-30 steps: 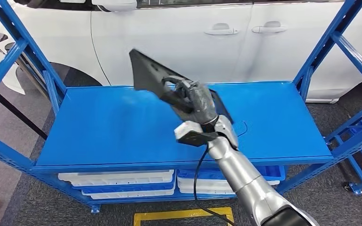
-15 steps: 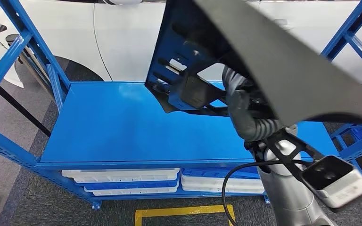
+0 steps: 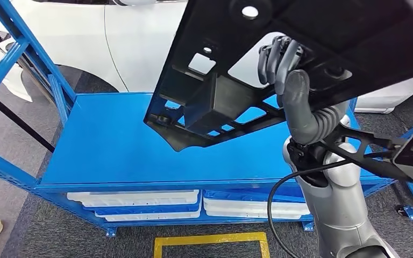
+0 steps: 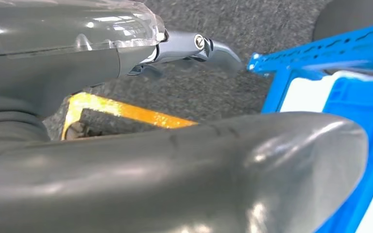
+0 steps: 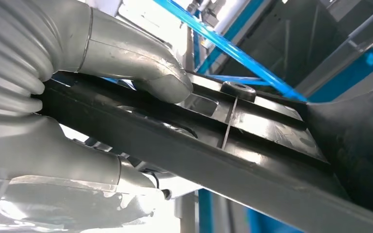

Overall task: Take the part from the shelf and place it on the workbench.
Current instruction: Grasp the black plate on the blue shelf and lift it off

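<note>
A white car with closed doors (image 3: 140,48) is standing at the far side, behind a blue metal shelf rack (image 3: 113,145) whose slanted struts are rising at left and right. Under its flat blue shelf, white and blue plastic trays (image 3: 140,207) are lying stacked. A yellow floor marking (image 3: 209,242) is showing on the grey carpet nearest the robot. The large black moulded plastic part (image 3: 279,59), ribbed and pierced with square openings and a boxy block, is hanging raised above the shelf, blocking sight of the car's right side. The right hand (image 3: 287,75) is gripping it, fingers (image 5: 141,63) clamped over a rib. The left hand (image 4: 175,179) is hanging near the floor; its fingers' state I cannot tell.
</note>
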Motion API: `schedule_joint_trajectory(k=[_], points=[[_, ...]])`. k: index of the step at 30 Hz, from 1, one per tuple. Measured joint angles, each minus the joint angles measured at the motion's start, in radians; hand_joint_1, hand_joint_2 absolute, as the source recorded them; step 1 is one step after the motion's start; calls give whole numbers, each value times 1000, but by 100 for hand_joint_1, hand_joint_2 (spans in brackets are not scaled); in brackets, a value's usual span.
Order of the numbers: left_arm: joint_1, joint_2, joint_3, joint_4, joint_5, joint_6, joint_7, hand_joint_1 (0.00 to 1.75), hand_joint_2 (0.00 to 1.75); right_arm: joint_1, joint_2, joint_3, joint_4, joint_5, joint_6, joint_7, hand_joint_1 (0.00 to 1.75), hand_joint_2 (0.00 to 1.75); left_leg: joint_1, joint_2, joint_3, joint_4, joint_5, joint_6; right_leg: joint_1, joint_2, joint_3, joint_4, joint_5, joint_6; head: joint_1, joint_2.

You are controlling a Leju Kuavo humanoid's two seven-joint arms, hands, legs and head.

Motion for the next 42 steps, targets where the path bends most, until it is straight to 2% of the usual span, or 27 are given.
schedule_joint_trajectory(k=[2, 4, 5, 6, 8, 9, 10, 13, 14, 15, 17, 18, 19, 20, 21, 23, 25, 28, 29, 30, 33, 34, 35, 36, 38, 40, 42], points=[[2, -1, 4, 0, 6, 5, 2, 0, 0, 0, 4, 1, 22, -7, 7, 10, 175, 175, 1, 1, -47, 124, -80, -4, 2, -3, -11, -1, 10, -8, 0, 0], [4, -1, 9, 0, 9, 6, 2, 0, 0, 2, 6, 2, 40, -8, 11, 13, 175, 175, 1, 1, -74, 217, -120, -5, 7, -4, -26, 0, 21, -10, 0, 0], [5, -1, 12, 0, 9, 6, 2, 0, 0, 3, 6, 3, 46, -9, 12, 13, 175, 175, 0, 1, -61, 209, -113, -2, 10, -4, -34, 0, 27, -11, 0, 0], [6, -1, 14, 0, 9, 6, 3, 0, 0, 3, 6, 4, 51, -9, 12, 13, 175, 175, -1, 1, -27, 161, -91, 2, 12, -4, -40, 0, 34, -10, 0, 0], [5, 0, 18, 0, 8, 6, 3, 0, 0, 2, 6, 4, 58, -9, 12, 13, 175, 175, -6, 2, 66, 12, -42, 15, 16, -4, -49, 0, 47, -6, 0, 0], [4, 1, 19, 0, 8, 6, 3, 0, 0, 2, 7, 4, 61, -9, 12, 13, 175, 175, -10, 2, 95, -41, -27, 20, 17, -4, -51, 0, 54, -2, 0, 0], [4, 2, 19, 0, 9, 6, 3, 0, 0, 1, 8, 4, 64, -9, 13, 14, 175, 175, -15, 2, 109, -70, -20, 25, 16, -5, -53, -1, 60, 4, 0, 0], [7, 3, 21, -1, 9, 6, 7, 0, 0, 5, 9, 4, 72, -12, 14, 21, 175, 175, -18, 4, 99, -80, 6, 38, 11, -5, -56, -8, 76, 22, 0, 0], [7, 4, 21, -1, 10, 7, 11, 0, 0, 9, 9, 3, 74, -12, 14, 19, 175, 175, -15, 6, 93, -84, 19, 44, 10, -3, -64, 2, 61, 26, 0, 0], [7, 4, 21, -1, 11, 7, 15, 0, 0, 16, 8, 1, 77, -11, 14, 13, 175, 175, -12, 9, 83, -88, 33, 50, 10, -1, -78, 31, 25, 30, 0, 0], [8, 4, 21, -1, 13, 10, 28, 0, 0, 39, 6, -3, 81, -9, 13, -8, 175, 175, -10, 11, 55, -88, 56, 56, 4, 0, -117, 151, -77, 39, 0, 0], [9, 4, 22, -1, 14, 11, 35, 0, 0, 54, 4, -5, 84, -7, 14, -21, 175, 175, -10, 11, 41, -87, 66, 55, 2, 0, -132, 218, -115, 43, 0, 0], [11, 4, 23, -1, 16, 14, 42, 0, 0, 71, 2, -6, 86, -7, 15, -33, 175, 175, -10, 11, 27, -86, 75, 54, 0, 0, -137, 267, -131, 47, 0, 0], [14, 4, 24, -1, 18, 17, 49, 0, 0, 88, -1, -7, 88, -7, 16, -44, 175, 175, -10, 11, 13, -84, 84, 52, -2, 0, -124, 282, -125, 49, 0, 0], [16, 4, 26, -1, 19, 21, 56, 0, 0, 105, -4, -7, 88, -7, 18, -54, 175, 175, -10, 11, 1, -82, 92, 50, -3, 0, -91, 258, -105, 50, 0, 0], [19, 4, 27, -1, 18, 28, 71, 0, 0, 135, -10, -12, 86, -8, 21, -76, 175, 175, -10, 11, -21, -74, 104, 43, -4, 0, 18, 125, -76, 48, 0, 0], [22, 4, 27, -1, 14, 32, 83, 0, 0, 165, -15, -19, 78, -8, 22, -95, 175, 175, -12, 10, -32, -67, 115, 34, 1, 0, 94, 14, -80, 38, 0, 0], [27, 4, 27, -1, 1, 33, 99, 0, 0, 212, -25, -34, 65, -4, 18, -133, 175, 175, -11, 8, -37, -68, 130, 16, 5, -1, 97, -13, -75, 18, 0, 0], [29, 4, 27, -1, -6, 33, 108, 0, 0, 234, -29, -42, 59, 1, 17, -154, 175, 175, -9, 8, -42, -60, 117, 12, 4, -4, 92, -16, -66, 9, 0, 0], [31, 4, 27, -1, -12, 35, 119, 0, 0, 259, -34, -51, 51, 5, 19, -177, 175, 175, -8, 7, -52, -35, 87, 8, 2, -6, 84, -19, -56, 1, 0, 0], [35, 3, 27, -1, -18, 51, 166, 0, 0, 337, -54, -83, 23, 11, 45, -233, 175, 175, -6, 7, -97, 138, -58, 2, 3, -11, 47, -21, -24, -10, 0, 0], [35, 3, 27, -1, -15, 60, 181, 0, 0, 359, -61, -96, 14, 15, 56, -242, 175, 175, -6, 7, -101, 192, -80, 0, 4, -11, 33, -20, -14, -11, 0, 0], [36, 2, 28, -1, -12, 70, 196, 0, 0, 377, -67, -108, 5, 19, 67, -246, 175, 175, -6, 7, -93, 218, -79, 0, 5, -11, 18, -18, -4, -10, 0, 0], [37, 1, 30, -1, -9, 81, 211, 0, 0, 392, -73, -120, -4, 22, 76, -247, 175, 175, -6, 7, -69, 211, -59, 2, 7, -10, 4, -17, 6, -9, 0, 0], [38, -2, 36, -1, -9, 97, 239, 0, 0, 413, -84, -149, -21, 19, 88, -243, 175, 175, -8, 6, 27, 98, -15, 12, 9, -8, -21, -12, 25, -4, 0, 0], [39, -3, 41, -1, -12, 104, 262, 0, 0, 429, -96, -183, -41, 12, 95, -240, 175, 175, -14, 6, 124, -44, -18, 21, 11, -8, -34, -10, 43, 6, 0, 0], [42, -4, 44, -2, -15, 107, 273, 0, 0, 443, -105, -211, -56, 9, 101, -239, 175, 175, -21, 5, 152, -101, -27, 26, 9, -10, -35, -14, 62, 18, 0, 0]])
